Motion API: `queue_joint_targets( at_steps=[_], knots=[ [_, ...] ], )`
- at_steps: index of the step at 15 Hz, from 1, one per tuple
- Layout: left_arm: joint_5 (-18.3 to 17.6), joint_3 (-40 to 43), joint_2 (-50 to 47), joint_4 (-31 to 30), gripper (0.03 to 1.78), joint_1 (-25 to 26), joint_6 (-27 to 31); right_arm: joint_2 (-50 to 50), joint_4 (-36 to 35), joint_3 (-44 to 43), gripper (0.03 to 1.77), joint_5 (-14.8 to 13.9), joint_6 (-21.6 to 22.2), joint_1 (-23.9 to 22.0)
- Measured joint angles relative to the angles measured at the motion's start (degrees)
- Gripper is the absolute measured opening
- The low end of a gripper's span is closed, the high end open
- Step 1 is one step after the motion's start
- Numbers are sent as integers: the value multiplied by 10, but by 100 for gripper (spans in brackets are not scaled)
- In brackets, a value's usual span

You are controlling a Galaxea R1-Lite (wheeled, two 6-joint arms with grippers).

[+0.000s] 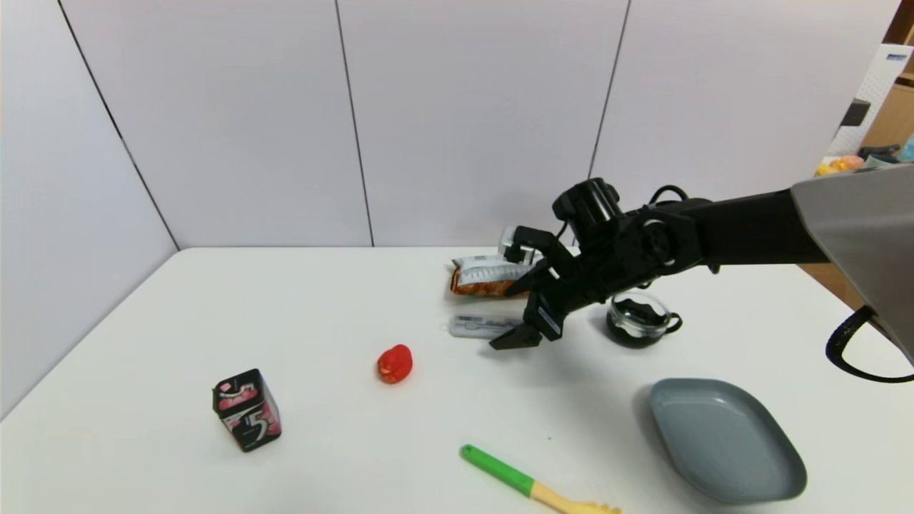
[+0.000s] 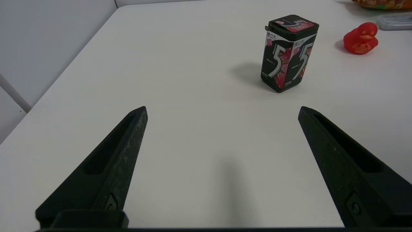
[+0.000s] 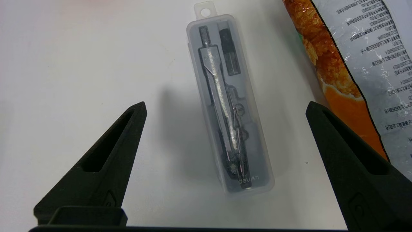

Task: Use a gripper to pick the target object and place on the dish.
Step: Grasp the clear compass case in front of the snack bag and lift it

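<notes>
The target object [image 3: 228,103] is a slim translucent plastic case with metal tools inside, lying flat on the white table [image 1: 321,314]. In the head view the case [image 1: 480,326] lies just in front of the orange snack bag. My right gripper [image 3: 225,108] hovers over the case, open, with one finger on each side of it and no contact. From the head view that gripper [image 1: 525,330] covers the case's right end. The grey-blue dish [image 1: 725,439] sits empty at the front right. My left gripper [image 2: 222,109] stands open over bare table, out of the head view.
An orange snack bag [image 1: 489,277] lies close behind the case, near one right finger [image 3: 341,151]. A black glass cup [image 1: 638,319] stands right of the gripper. A red toy duck [image 1: 395,363], a black gum box [image 1: 247,409] and a green-and-yellow fork [image 1: 528,487] lie further forward.
</notes>
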Motion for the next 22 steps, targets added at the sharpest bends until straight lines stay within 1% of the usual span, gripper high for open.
queue_joint_targets(
  at_steps=[13, 18, 22],
  knots=[
    [0, 0, 0, 0, 169, 0, 0, 18, 4, -2, 171, 1, 2, -5],
    [0, 0, 0, 0, 169, 0, 0, 23, 24, -7, 171, 2, 3, -5],
    [0, 0, 0, 0, 169, 0, 0, 32, 31, -26, 171, 3, 14, -1]
  ],
)
